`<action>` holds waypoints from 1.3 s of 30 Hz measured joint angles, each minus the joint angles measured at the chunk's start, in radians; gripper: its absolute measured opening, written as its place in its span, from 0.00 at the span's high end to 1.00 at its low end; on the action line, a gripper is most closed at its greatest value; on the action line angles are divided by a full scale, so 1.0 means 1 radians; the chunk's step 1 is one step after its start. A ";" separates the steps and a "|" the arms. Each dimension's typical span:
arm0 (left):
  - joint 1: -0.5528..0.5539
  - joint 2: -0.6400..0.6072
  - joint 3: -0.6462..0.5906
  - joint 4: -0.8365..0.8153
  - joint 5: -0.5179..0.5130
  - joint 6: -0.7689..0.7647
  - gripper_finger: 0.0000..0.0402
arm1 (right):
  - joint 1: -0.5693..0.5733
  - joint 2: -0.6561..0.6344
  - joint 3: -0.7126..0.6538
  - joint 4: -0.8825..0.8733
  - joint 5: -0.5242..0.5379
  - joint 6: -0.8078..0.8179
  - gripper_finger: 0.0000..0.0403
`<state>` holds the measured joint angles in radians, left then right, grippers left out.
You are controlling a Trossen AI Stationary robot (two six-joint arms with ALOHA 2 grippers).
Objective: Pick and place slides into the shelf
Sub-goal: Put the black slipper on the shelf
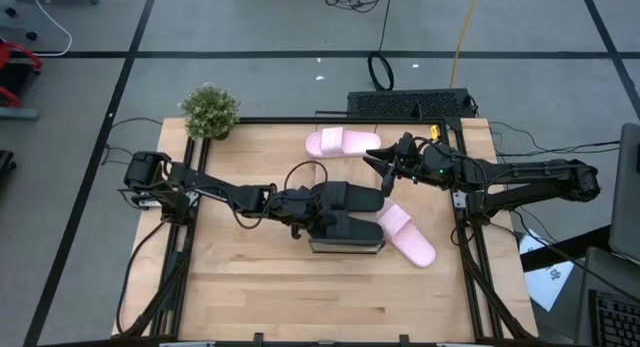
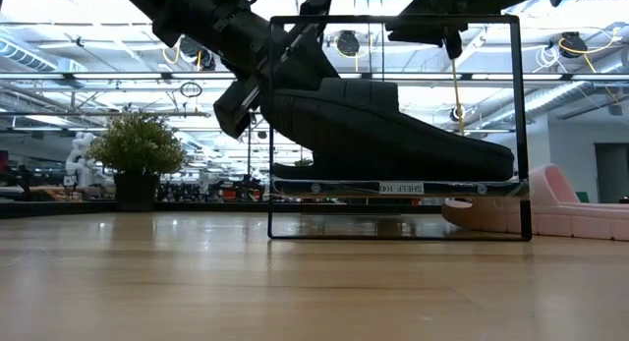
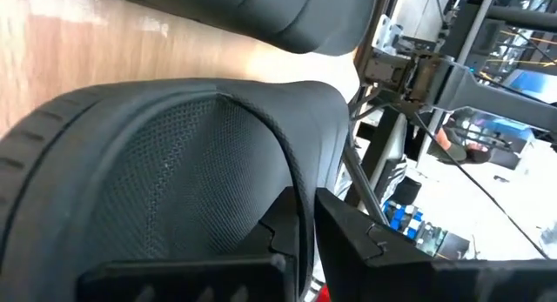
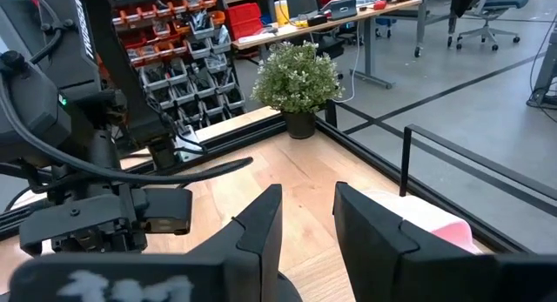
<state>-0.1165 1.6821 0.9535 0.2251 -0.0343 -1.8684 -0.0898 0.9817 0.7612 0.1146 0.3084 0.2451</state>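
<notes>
Black slides [image 1: 345, 212] sit on the shelf [image 1: 345, 245], the left gripper [image 1: 322, 209] clamped on one. One pink slide, at four o'clock [image 1: 408, 233], remains. Right gripper [image 1: 383, 167] hovers, fingers narrowly apart.

Shelf [image 1: 347, 245]: near table centre, slightly toward 4 o'clock.
Slides on shelf [image 1: 352, 225]: three, side by side.
Far slide [image 1: 342, 142]: on the shelf's 12 o'clock end.
Near slide [image 1: 407, 234]: at 3 o'clock, just beside shelf.
Plant [image 1: 210, 112]: table's 10 o'clock corner.
</notes>
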 joint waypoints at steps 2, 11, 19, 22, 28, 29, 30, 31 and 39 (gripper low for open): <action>0.000 0.000 0.000 -0.003 0.002 -0.001 0.94 | 0.000 0.000 0.000 0.000 0.000 0.000 0.76; 0.000 0.000 0.000 -0.066 0.032 0.006 0.93 | 0.000 0.000 0.000 0.000 0.000 -0.004 0.76; 0.000 0.000 0.000 -0.090 0.033 0.047 0.93 | 0.000 0.000 0.000 0.000 0.000 -0.004 0.76; 0.000 0.000 0.000 -0.104 0.030 0.057 0.93 | 0.000 0.000 0.000 0.000 0.000 -0.004 0.76; 0.000 -0.001 0.000 -0.143 0.008 0.067 0.85 | 0.000 0.000 0.000 0.000 0.000 -0.006 0.76; 0.000 -0.001 0.000 -0.145 0.008 0.067 0.83 | 0.000 0.000 0.000 0.000 0.000 -0.007 0.76; 0.000 -0.001 0.000 -0.145 0.007 0.066 0.81 | 0.000 0.000 0.000 0.000 0.000 -0.007 0.76; 0.000 -0.001 0.000 -0.147 0.006 0.067 0.80 | 0.000 0.000 0.000 0.000 0.000 -0.007 0.76; 0.006 -0.001 0.000 -0.149 -0.003 0.084 0.75 | 0.000 0.000 0.000 0.000 0.000 -0.007 0.76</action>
<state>-0.1104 1.6810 0.9532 0.0757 -0.0370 -1.7844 -0.0898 0.9817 0.7612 0.1146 0.3088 0.2378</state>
